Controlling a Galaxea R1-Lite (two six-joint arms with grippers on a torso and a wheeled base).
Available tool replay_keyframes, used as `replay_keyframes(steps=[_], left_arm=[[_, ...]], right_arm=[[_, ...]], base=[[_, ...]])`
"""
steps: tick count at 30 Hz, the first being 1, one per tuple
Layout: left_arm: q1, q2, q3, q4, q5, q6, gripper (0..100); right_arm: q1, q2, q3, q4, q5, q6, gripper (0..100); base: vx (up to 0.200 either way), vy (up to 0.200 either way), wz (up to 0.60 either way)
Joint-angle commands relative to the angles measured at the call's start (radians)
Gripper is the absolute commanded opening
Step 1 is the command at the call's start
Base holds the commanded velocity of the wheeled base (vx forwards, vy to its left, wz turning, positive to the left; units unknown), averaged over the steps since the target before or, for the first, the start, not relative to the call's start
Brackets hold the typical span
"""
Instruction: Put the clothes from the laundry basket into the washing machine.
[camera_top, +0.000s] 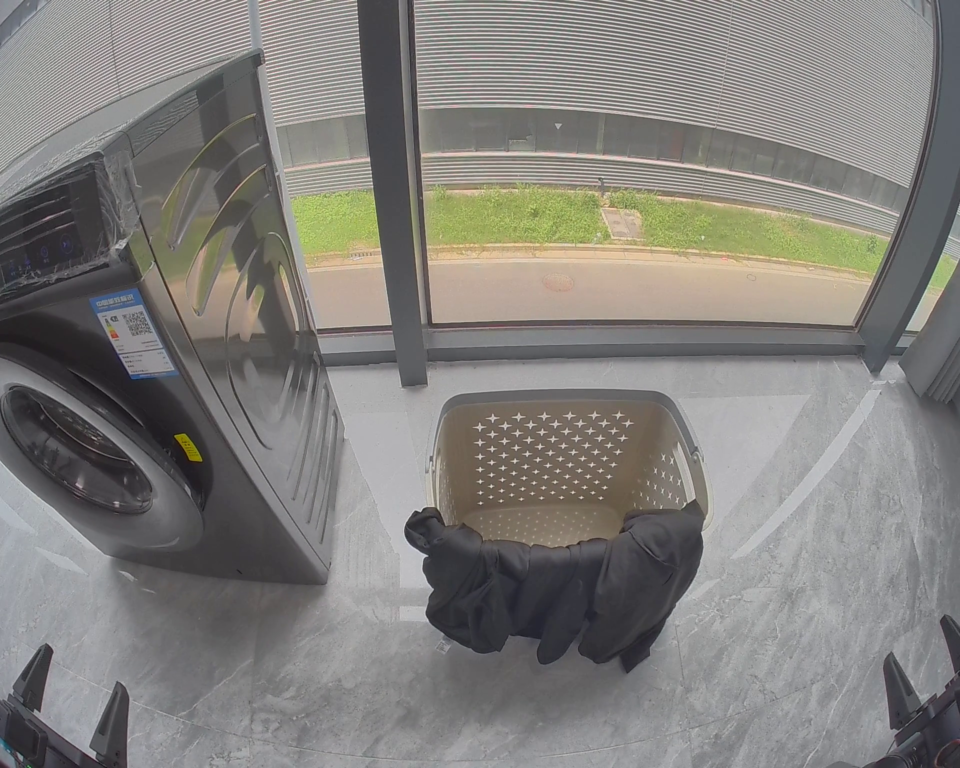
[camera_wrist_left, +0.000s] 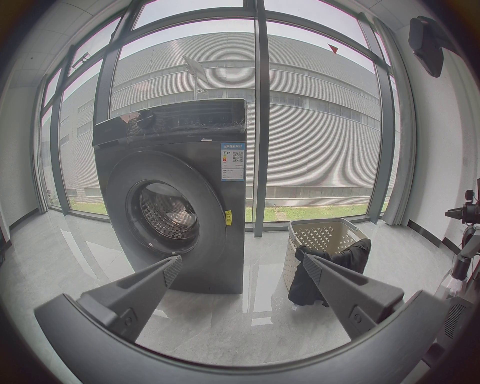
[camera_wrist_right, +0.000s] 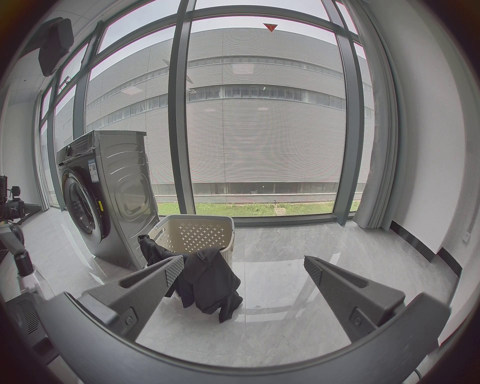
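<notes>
1. Two claws, my left claw (camera_wrist_left: 239, 260) and right claw (camera_wrist_right: 240, 260), both gape wide, holding nothing.
2. Dark clothes (camera_top: 560, 590) drape over the laundry basket (camera_top: 560, 397) at its near rim, beside the washing machine (camera_top: 240, 330).

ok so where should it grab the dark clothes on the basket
Grip the dark clothes where they bunch over the laundry basket's near rim, coming down from above on the robot's side. The cloth is draped over that edge, folded thick, and hangs outward.
</notes>
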Motion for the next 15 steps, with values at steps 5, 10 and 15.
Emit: replay_keyframes(steps=[5,10,15], left_arm=[[0.001,-0.015,0.016,0.001,0.0,0.0,100],[0.001,-0.015,0.016,0.001,0.0,0.0,100],[0.001,-0.015,0.016,0.001,0.0,0.0,100]], right_arm=[[0.001,0.002,0.008,0.0,0.001,0.0,100],[0.001,0.0,0.008,0.0,0.001,0.0,100],[0.001,0.0,0.008,0.0,0.001,0.0,100]], base=[[0.0,0.0,0.0],[0.0,-0.16,0.0],[0.0,-0.2,0.0]])
